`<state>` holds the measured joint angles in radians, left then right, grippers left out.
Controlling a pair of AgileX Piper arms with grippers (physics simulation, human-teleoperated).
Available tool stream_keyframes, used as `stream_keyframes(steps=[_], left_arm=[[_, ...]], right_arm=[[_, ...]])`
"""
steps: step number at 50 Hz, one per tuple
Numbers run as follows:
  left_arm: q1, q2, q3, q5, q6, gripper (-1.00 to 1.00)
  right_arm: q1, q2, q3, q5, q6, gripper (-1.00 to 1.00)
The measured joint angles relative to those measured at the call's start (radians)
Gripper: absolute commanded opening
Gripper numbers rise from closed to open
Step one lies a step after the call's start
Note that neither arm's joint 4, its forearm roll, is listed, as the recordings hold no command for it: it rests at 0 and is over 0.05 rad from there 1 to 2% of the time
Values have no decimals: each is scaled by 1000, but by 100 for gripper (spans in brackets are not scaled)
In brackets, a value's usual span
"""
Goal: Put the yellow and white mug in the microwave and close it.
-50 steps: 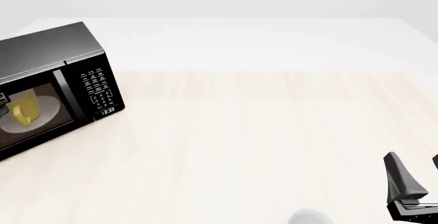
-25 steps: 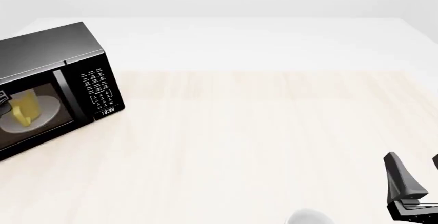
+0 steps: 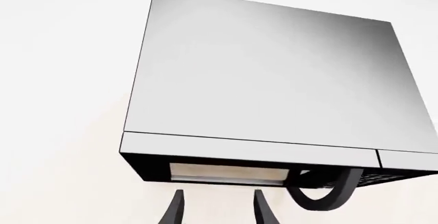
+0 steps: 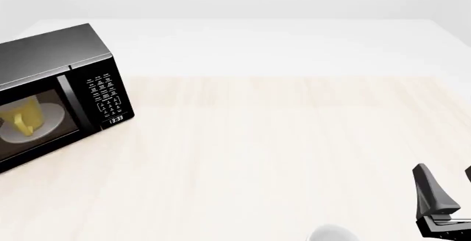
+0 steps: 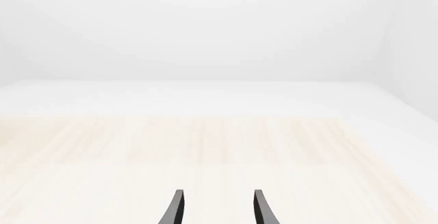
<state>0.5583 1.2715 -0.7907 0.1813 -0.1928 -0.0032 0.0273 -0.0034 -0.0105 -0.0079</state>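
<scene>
The black microwave (image 4: pixel 66 86) stands at the table's far left. Its door looks flush with the body. The yellow and white mug (image 4: pixel 26 117) shows through the door window, upright on the white turntable plate (image 4: pixel 48 121). My left gripper (image 3: pixel 217 211) is open and empty, above and just in front of the microwave (image 3: pixel 267 75), near its curved door handle (image 3: pixel 329 193). It is out of the front view. My right gripper (image 4: pixel 445 169) is open and empty at the near right of the table, and also shows in the right wrist view (image 5: pixel 217 211).
A white rounded object (image 4: pixel 331 234) sits at the table's near edge, left of my right gripper. The pale wooden table top (image 4: pixel 279 136) stretches between the microwave and the right arm. The button panel and clock (image 4: pixel 109 100) face the table's middle.
The dark tip of my left gripper, seen before at the left edge in front of the microwave window, has moved out of the front view. The right arm has not moved.
</scene>
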Motion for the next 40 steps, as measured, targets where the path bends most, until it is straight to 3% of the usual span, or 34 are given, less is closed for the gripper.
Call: stream_keyframes(steps=[17,40], left_arm=[[-5,-123,-19,75,27,100],[-22,-309,-70,264,0,100]], right_arm=[[0,0,0,0,0,100],[0,0,0,0,0,100]])
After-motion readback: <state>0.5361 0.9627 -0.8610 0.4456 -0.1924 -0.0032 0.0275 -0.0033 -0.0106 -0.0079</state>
